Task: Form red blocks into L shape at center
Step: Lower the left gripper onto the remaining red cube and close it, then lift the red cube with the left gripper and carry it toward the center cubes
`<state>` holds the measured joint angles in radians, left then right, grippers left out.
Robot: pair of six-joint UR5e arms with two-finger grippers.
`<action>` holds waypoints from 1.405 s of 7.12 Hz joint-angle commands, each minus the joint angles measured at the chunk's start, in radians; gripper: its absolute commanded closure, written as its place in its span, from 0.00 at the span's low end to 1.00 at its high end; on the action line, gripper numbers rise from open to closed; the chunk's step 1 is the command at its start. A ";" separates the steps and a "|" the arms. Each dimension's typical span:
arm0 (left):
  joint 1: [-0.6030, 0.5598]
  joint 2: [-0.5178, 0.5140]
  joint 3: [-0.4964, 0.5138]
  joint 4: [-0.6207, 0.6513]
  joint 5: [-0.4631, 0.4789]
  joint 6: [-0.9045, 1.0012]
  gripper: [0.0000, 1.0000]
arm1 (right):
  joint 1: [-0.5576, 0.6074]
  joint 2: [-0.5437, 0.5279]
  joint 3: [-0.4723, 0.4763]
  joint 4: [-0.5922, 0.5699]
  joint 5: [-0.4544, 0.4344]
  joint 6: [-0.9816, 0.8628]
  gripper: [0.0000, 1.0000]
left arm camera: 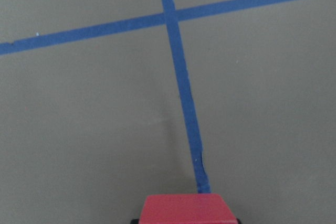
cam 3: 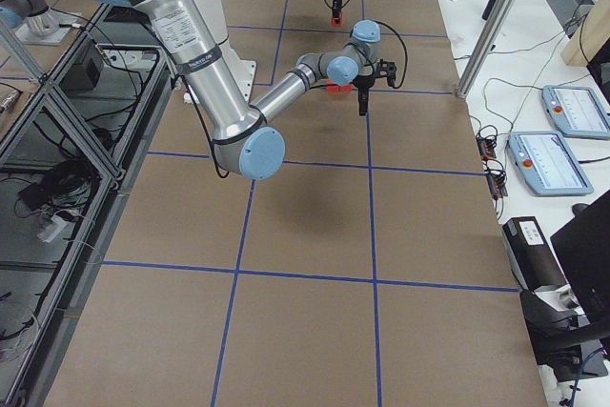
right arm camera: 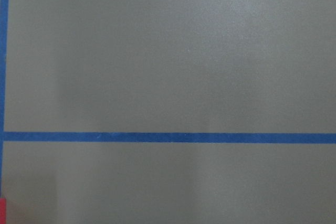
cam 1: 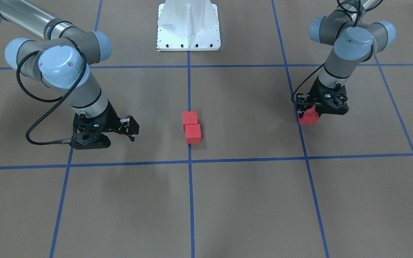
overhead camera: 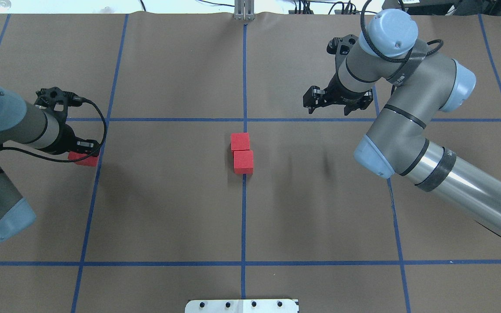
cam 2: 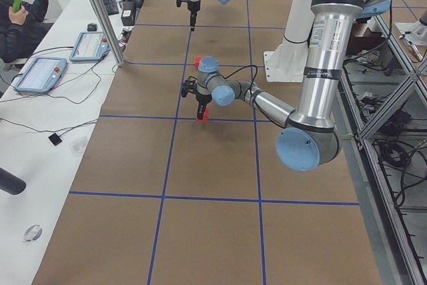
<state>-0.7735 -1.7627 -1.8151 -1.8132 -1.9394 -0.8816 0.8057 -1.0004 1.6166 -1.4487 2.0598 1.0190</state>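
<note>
Two red blocks (overhead camera: 240, 141) (overhead camera: 243, 161) lie touching, slightly offset, on the middle blue tape line at the center (overhead camera: 261, 130); the front view shows them too (cam 1: 189, 119) (cam 1: 193, 133). My left gripper (overhead camera: 83, 153) is shut on the third red block (overhead camera: 86, 160), low over a tape line far to the left; it also shows in the front view (cam 1: 308, 116) and the left wrist view (left arm camera: 189, 209). I cannot tell whether that block touches the floor. My right gripper (overhead camera: 336, 104) is open and empty, right of the pair and beyond it.
The white robot base plate (cam 1: 188, 39) stands on the near side of the pair. Blue tape lines (overhead camera: 245, 65) divide the brown floor into squares. An operator's bench with tablets (cam 2: 40, 75) runs along the table's far side. A sliver of red (right arm camera: 2, 211) shows in the right wrist view.
</note>
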 commanded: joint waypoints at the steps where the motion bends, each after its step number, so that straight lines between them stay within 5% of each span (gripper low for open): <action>1: -0.023 -0.070 -0.050 0.225 0.002 -0.022 1.00 | 0.016 -0.038 0.046 -0.001 0.022 -0.010 0.01; 3: -0.018 -0.139 -0.040 0.232 -0.048 -0.239 1.00 | 0.016 -0.076 0.081 0.001 0.025 -0.019 0.01; 5: -0.013 -0.294 0.054 0.227 -0.052 -0.748 1.00 | 0.036 -0.105 0.114 -0.004 0.034 -0.058 0.01; 7: -0.012 -0.345 0.132 0.225 -0.041 -1.098 1.00 | 0.055 -0.209 0.176 -0.001 0.045 -0.201 0.01; 10: 0.047 -0.438 0.198 0.232 -0.050 -1.371 1.00 | 0.049 -0.216 0.189 0.001 0.045 -0.191 0.01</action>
<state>-0.7669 -2.1546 -1.6431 -1.5834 -1.9849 -2.1357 0.8554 -1.2100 1.8004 -1.4494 2.1043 0.8286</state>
